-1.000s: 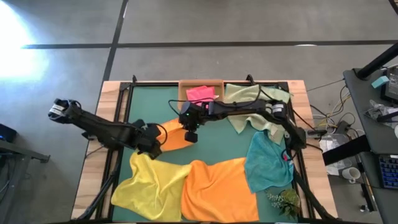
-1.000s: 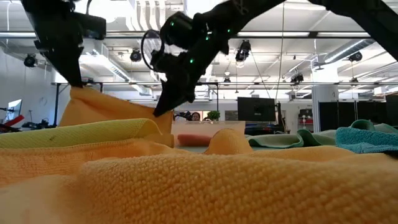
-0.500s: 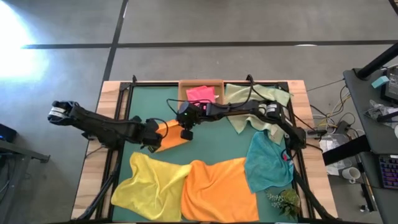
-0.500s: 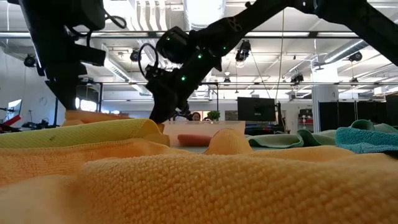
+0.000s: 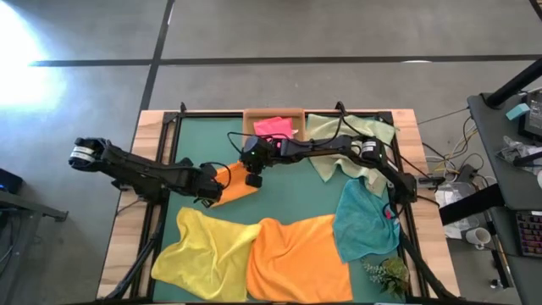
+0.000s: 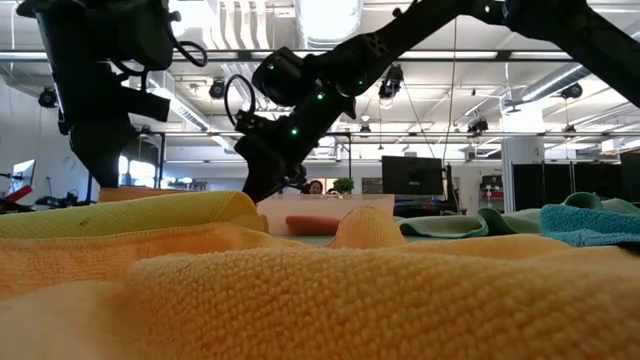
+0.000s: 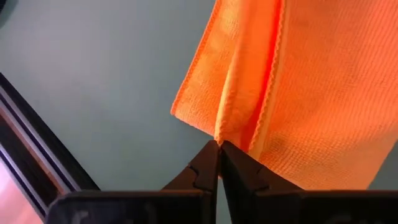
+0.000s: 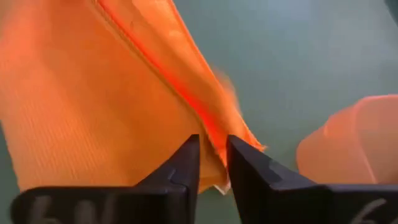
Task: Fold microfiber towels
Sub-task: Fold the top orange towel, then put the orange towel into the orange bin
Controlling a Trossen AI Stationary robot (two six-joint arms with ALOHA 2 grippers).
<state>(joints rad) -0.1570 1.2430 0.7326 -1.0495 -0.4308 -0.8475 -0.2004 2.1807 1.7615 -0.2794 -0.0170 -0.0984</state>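
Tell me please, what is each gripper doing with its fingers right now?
Left gripper: shut on the folded orange towel at its corner.
Right gripper: open, its fingers parted around that towel's edge.

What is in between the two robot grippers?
A folded orange towel lies between the left gripper and the right gripper, each at one end of it. The high view shows this best.

Even overhead light; strong glare patch on floor [image 5: 34, 34] at upper left of high view. Low view: ceiling lamps [image 6: 330, 15] blown out, foreground cloth [image 6: 350, 300] blurred. Wrist views soft, shadows faint.
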